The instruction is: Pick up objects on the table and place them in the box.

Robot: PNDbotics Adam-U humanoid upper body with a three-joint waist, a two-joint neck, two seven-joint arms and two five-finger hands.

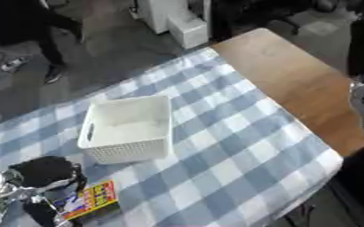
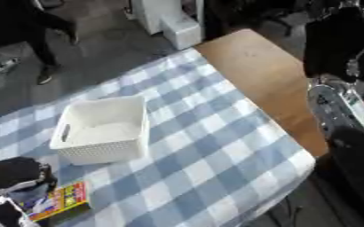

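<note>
In the left eye view the white box [image 1: 129, 128] looks empty near the worktop [image 1: 239, 146] middle; the left hand [image 1: 37, 186] sits at the near left corner touching a colourful flat packet [image 1: 90, 200], whether gripped I cannot tell.

In the right eye view the right hand is at the right edge, so placing remains undone.

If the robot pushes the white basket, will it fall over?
Probably not: the white basket looks wide and low, sitting flat on the checked cloth. It seems empty and perforated, so likely light, and might slide or bunch the cloth instead.
</note>
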